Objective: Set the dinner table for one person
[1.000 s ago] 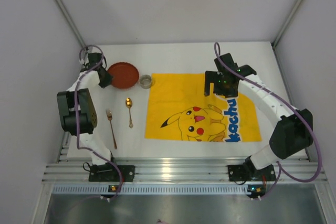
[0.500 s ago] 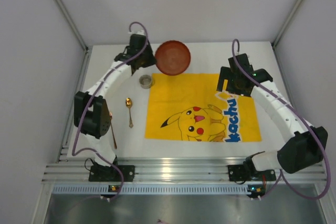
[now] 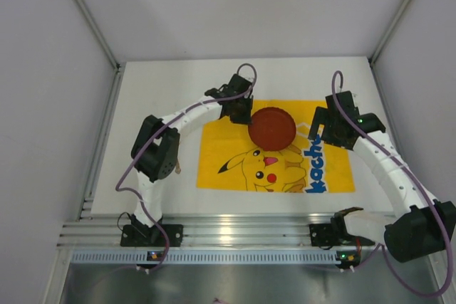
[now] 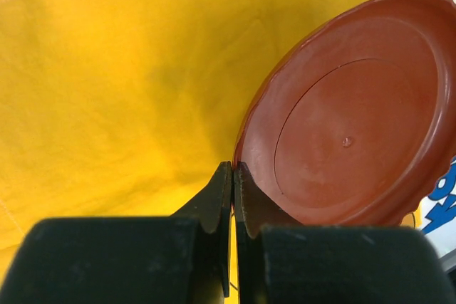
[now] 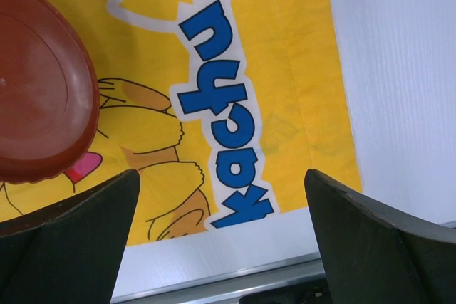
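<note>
The white dinner table (image 3: 164,83) carries a yellow Pikachu mat (image 3: 221,154). My left gripper (image 3: 246,119) is shut on the rim of a red-brown plate (image 3: 271,129) and holds it over the middle of the mat. In the left wrist view the fingertips (image 4: 234,169) pinch the plate (image 4: 349,140) at its left edge, and the plate is tilted above the mat (image 4: 107,69). My right gripper (image 3: 326,127) is open and empty over the mat's right part, beside the plate. Its view (image 5: 221,176) shows the plate (image 5: 35,105) at the left and the blue "kachu" lettering (image 5: 221,112).
The left arm (image 3: 160,153) reaches across the table's left side and hides what lies there. White walls (image 3: 43,105) close the table in on three sides. A silver rail (image 3: 235,229) runs along the near edge, with bare table (image 5: 399,69) right of the mat.
My left gripper has carried the plate from the far left of the table, past the mat's back edge, to above the mat's middle. My right gripper has drifted right and nearer.
</note>
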`<state>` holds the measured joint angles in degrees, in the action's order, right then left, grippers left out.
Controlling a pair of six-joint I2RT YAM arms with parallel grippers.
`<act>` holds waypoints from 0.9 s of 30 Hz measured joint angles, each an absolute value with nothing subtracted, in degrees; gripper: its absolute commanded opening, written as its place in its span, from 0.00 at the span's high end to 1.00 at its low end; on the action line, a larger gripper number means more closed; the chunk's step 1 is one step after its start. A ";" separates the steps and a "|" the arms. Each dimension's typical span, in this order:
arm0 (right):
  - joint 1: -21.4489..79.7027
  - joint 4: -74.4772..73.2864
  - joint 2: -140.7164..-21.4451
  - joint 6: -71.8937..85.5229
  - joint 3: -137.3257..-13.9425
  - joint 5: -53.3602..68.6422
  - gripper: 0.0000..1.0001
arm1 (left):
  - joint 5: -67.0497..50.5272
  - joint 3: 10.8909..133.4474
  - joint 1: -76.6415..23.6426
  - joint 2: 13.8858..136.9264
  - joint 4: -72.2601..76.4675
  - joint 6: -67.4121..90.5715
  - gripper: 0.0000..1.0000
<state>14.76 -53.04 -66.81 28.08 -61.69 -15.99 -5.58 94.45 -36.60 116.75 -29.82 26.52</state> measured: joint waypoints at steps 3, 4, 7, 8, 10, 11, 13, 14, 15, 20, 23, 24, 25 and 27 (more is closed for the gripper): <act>14.74 -53.39 -66.67 28.03 -60.73 -15.97 0.00 | -6.92 93.84 -36.62 116.75 -30.26 25.67 1.00; 14.74 -53.58 -66.70 28.03 -60.71 -15.88 0.00 | -7.38 93.65 -36.62 116.77 -30.44 25.41 1.00; 14.72 -53.58 -66.72 28.01 -60.73 -15.75 0.00 | -8.67 93.03 -36.67 116.77 -31.44 24.77 1.00; 14.72 -53.58 -66.78 27.99 -60.73 -15.70 0.00 | -9.06 92.73 -36.71 116.77 -31.70 24.60 0.97; 14.72 -53.58 -66.94 27.88 -60.73 -15.53 0.00 | -9.67 92.03 -36.86 116.77 -32.23 23.97 0.64; 14.72 -53.56 -67.09 27.83 -60.73 -15.44 0.00 | -9.78 91.55 -36.95 116.77 -32.56 23.42 0.54; 14.72 -53.56 -67.55 27.62 -60.73 -15.29 0.00 | -9.91 90.89 -36.97 116.77 -33.36 23.38 0.33; 14.72 -53.54 -67.88 27.57 -60.73 -15.22 0.00 | -9.78 90.52 -36.97 116.75 -33.67 23.22 0.24; 14.72 -53.54 -68.34 27.53 -60.75 -15.11 0.00 | -9.63 90.32 -36.97 116.73 -34.11 23.24 0.22; 14.72 -53.52 -70.15 27.35 -60.77 -14.74 0.00 | -6.46 90.35 -35.68 114.76 -35.59 23.33 0.18; 14.70 -53.52 -70.54 27.07 -60.93 -14.37 0.00 | -5.02 90.76 -30.70 111.26 -36.23 24.05 0.20; 14.72 -53.58 -70.67 27.05 -61.08 -14.17 0.00 | -4.62 91.07 -27.66 110.00 -36.14 24.34 0.20; 14.70 -53.56 -70.91 27.03 -61.32 -14.00 0.00 | -4.19 91.24 -24.91 108.99 -35.99 24.58 0.20; 14.70 -53.56 -71.48 27.00 -62.13 -13.65 0.00 | -2.55 91.53 -18.22 107.42 -35.46 24.93 0.21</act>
